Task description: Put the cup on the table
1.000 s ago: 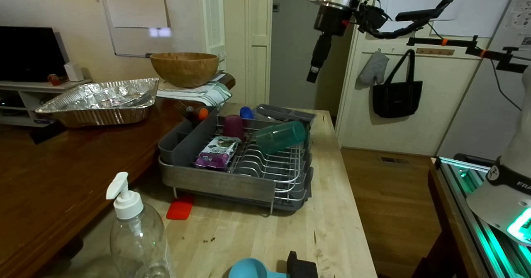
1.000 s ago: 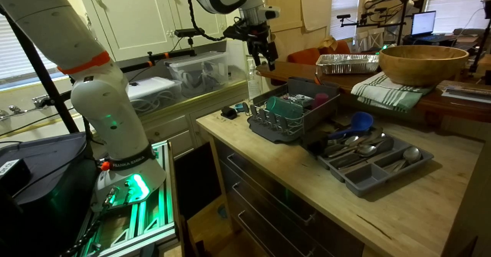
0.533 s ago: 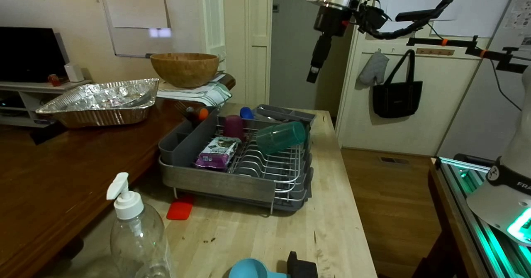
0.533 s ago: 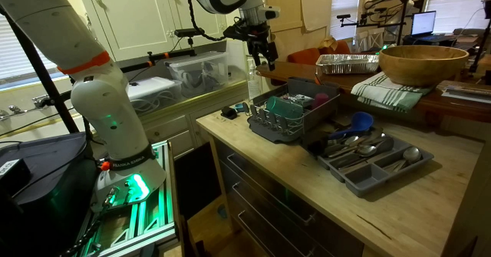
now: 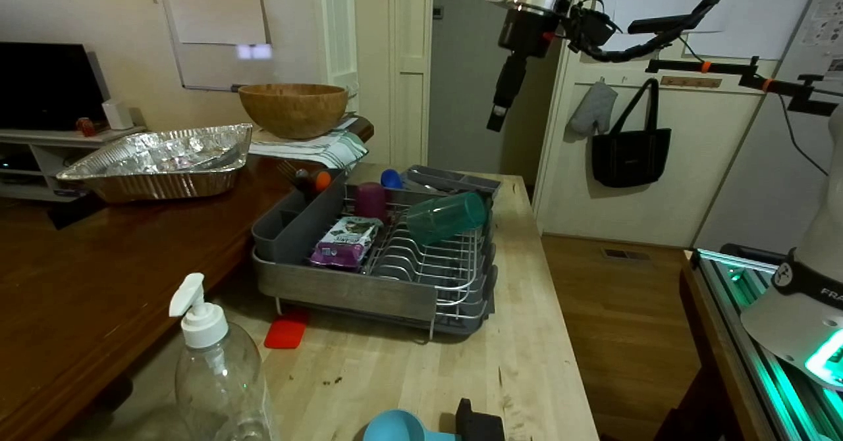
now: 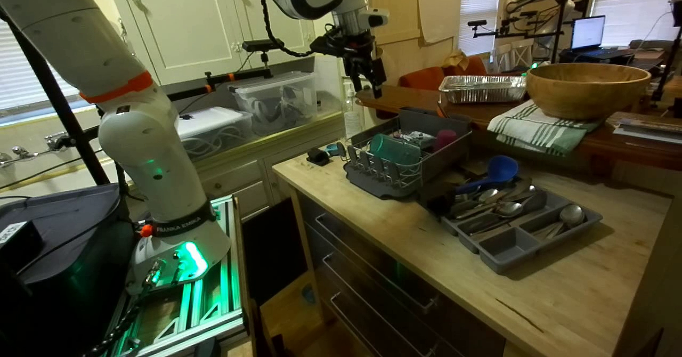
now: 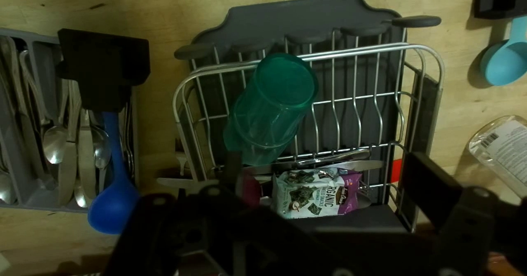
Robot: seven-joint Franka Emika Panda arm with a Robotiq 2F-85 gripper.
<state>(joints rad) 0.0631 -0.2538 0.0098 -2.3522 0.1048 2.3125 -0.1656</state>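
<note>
The table (image 5: 408, 375) bears the rack (image 5: 349, 289) and, near it, the tray (image 6: 509, 248). Well above the rack hangs the gripper (image 6: 367, 90), its jaws parted wide. The cup (image 7: 284, 86) lies on its side in the rack, apparently propped on its edge, near the packet (image 7: 315, 193).

Below your gripper (image 6: 367, 91), a grey dish rack (image 5: 349, 291) holding a snack packet (image 5: 345, 242) sits between a cutlery tray (image 6: 507, 249) and a clear pump bottle (image 5: 220, 376).

No visible change over 1 second in either exterior view.
</note>
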